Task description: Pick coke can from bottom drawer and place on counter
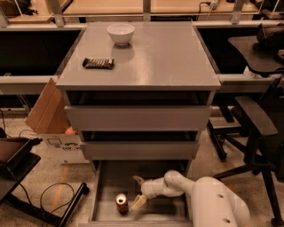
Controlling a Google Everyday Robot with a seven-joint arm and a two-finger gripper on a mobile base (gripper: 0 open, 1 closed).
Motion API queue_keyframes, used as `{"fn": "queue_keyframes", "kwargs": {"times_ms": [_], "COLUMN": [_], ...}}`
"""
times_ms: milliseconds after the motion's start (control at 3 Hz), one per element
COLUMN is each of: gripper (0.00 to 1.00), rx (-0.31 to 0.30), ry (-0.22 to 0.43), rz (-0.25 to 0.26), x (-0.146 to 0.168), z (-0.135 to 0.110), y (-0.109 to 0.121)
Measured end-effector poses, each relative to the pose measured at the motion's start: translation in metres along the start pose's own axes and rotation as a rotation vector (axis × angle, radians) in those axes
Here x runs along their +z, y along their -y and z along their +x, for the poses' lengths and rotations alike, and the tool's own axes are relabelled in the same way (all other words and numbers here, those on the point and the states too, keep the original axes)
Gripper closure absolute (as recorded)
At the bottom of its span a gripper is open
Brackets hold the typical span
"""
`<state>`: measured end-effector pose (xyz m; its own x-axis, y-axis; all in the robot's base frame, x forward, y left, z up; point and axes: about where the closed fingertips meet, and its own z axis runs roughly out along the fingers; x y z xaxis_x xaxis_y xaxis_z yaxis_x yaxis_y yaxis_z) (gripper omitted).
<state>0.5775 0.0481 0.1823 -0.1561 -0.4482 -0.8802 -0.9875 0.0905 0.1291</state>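
Sitting low in the open bottom drawer (pixel 108 177), the gripper (pixel 138 190) was at the end of the white arm (pixel 177 184). Its jaws were spread apart and held nothing. The coke can (pixel 121 203) stood upright on the drawer floor, just left of the jaws and very near the lower fingertip. I could not tell if that tip touched the can. The can was not between the jaws.

Right above the jaws were two shut grey drawers (pixel 137 117), one over the other. Higher up and farther back lay the counter (pixel 155 57), smooth and grey. A dark snack bar (pixel 98 63) lay flat on it, up and to the left of the jaws. A white bowl (pixel 120 33) stood past the snack bar, well apart from it. A cardboard box (pixel 46 111) leaned on the floor off to the left of the jaws, and a dark chair (pixel 257 119) stood off to the right. Farthest back ran the pale wooden bench (pixel 106 6).
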Motion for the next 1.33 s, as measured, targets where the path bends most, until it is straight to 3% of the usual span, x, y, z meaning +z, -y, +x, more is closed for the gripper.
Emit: {"fn": "queue_keyframes", "kwargs": {"times_ms": [667,1333], "gripper": [0.0,0.27], "rx": [-0.003,0.01], "ry": [0.019,0.031], "rz": [-0.097,-0.17], "x": [0.044,0.064], "z": [0.002,-0.002], "y": [-0.013,-0.037]}}
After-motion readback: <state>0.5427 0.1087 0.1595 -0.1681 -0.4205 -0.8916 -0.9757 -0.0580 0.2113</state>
